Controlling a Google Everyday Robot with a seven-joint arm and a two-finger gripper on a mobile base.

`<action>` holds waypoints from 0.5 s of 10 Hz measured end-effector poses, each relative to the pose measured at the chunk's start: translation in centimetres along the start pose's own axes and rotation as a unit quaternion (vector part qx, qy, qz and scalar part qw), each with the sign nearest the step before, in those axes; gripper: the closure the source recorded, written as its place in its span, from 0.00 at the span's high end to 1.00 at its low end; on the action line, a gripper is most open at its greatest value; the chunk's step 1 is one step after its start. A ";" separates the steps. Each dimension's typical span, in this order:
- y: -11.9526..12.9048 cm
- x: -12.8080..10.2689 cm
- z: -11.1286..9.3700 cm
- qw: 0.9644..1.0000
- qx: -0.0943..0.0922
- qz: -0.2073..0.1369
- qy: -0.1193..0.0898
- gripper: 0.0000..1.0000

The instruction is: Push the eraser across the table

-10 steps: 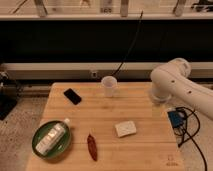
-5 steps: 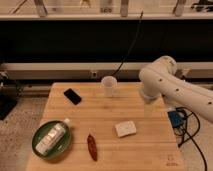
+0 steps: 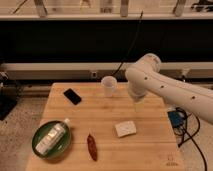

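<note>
Eraser point(image 3: 72, 96), a flat black slab, lies untouched on the light wooden worktop point(image 3: 150, 150); our end effector point(image 3: 138, 104) hangs well apart, open and empty: we need only push.

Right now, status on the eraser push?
Hand open, empty, hovering over table, right of centre. Eraser flat near far-left corner, untouched. Cup stands between hand and eraser.
</note>
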 end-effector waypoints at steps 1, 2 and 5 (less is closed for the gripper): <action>-0.9 -1.3 0.1 1.000 0.003 -0.016 -0.002 0.80; -1.4 -2.0 0.2 1.000 0.004 -0.023 -0.002 0.80; -3.1 -4.2 0.4 0.999 0.007 -0.050 -0.003 0.80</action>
